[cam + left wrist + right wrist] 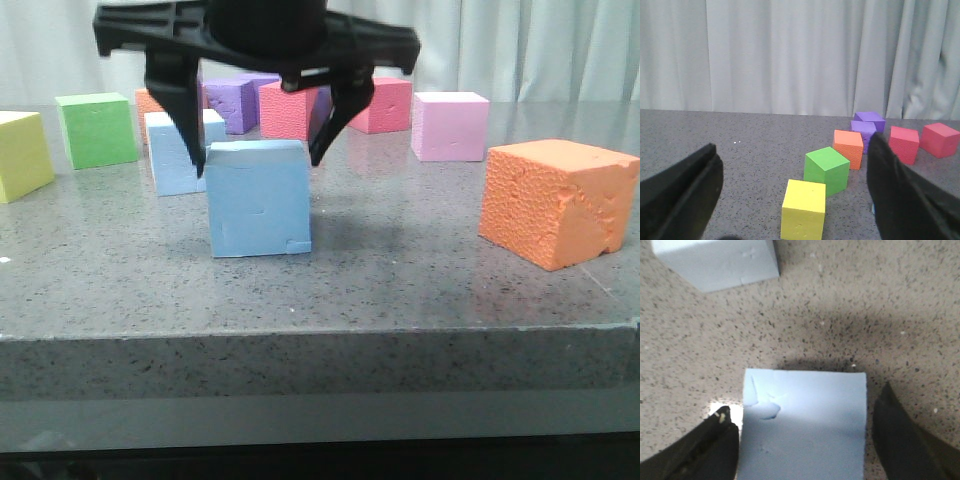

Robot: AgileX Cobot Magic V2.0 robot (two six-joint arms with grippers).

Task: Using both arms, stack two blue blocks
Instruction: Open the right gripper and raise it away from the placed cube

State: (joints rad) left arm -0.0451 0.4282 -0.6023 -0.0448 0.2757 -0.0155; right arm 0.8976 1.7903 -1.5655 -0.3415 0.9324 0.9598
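A sky-blue block [258, 200] with a chipped lower corner stands near the table's front, left of centre. My right gripper [258, 165] hangs over it, open, with one black finger on each side of its top. In the right wrist view the block [810, 450] lies between the fingers of my right gripper [804, 405], and a gap shows at one side. The second blue block [175, 155] stands just behind and to the left, and also shows in the right wrist view [715, 262]. My left gripper [792, 145] is open and empty, out of the front view.
A yellow cube [20, 155] and a green cube [97, 128] stand at the left. Purple [240, 100], red [290, 110] and pink [450, 125] cubes line the back. A large orange block [555, 200] stands at the right. The table's front edge [320, 330] is close.
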